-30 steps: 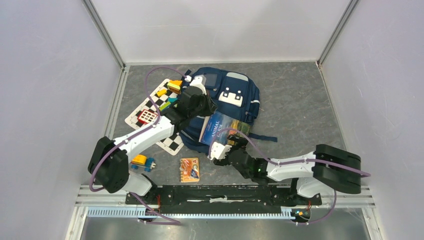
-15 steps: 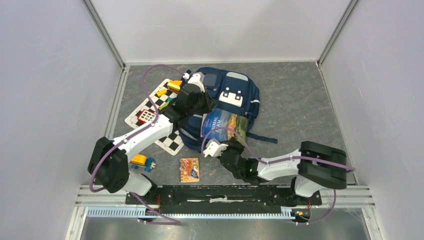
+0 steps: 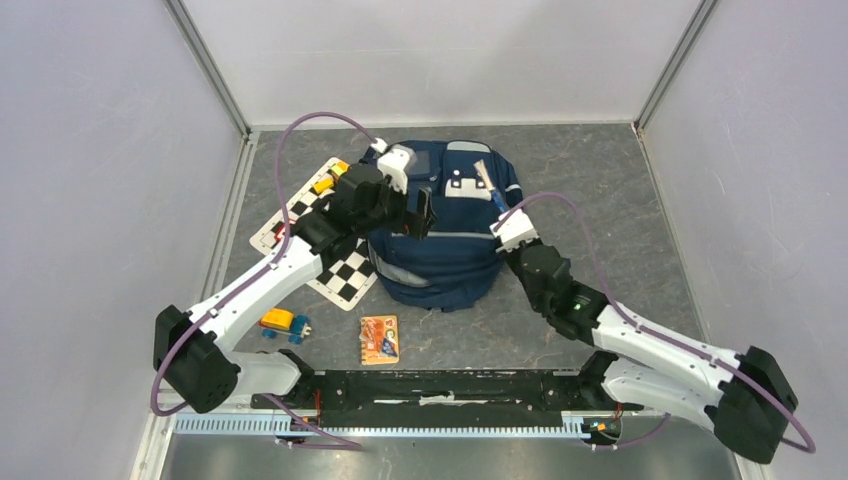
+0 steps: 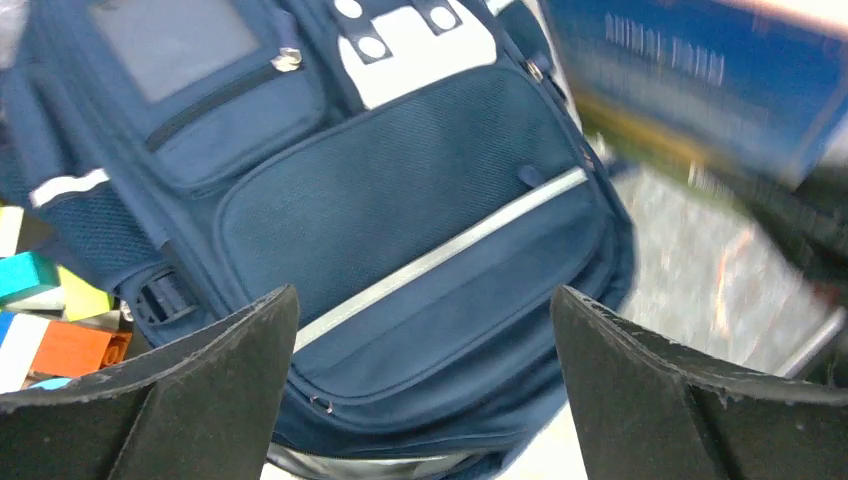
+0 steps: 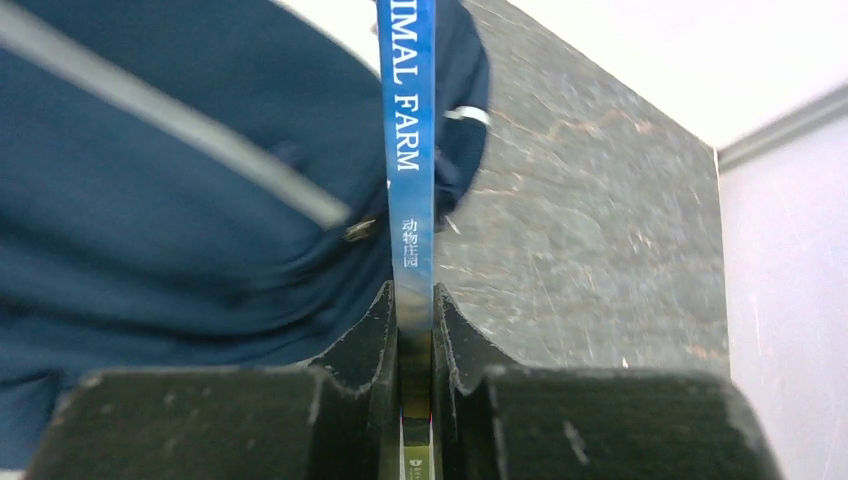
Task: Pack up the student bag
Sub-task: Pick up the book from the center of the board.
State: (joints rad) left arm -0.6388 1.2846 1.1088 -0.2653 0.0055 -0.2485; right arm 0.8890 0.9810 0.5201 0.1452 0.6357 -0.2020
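The student bag, a navy-blue backpack with grey stripes and a white patch, lies front-up in the middle of the floor. My left gripper hovers over its left upper part, open and holding nothing. In the left wrist view the left gripper has its fingers wide apart above the front pocket of the bag. My right gripper is shut on a thin blue book titled Animal Farm, held edge-up. The book stands over the bag's upper right side, with the right gripper just below it.
A checkered board lies left of the bag, with coloured toy blocks on its far end. A small yellow and blue toy and an orange card pack lie near the front. Walls close in the left, right and back.
My left gripper let go of the bag and opened. My right gripper shut on the book, then swung it from the bag's lower front to its upper right. The bag now lies flat.
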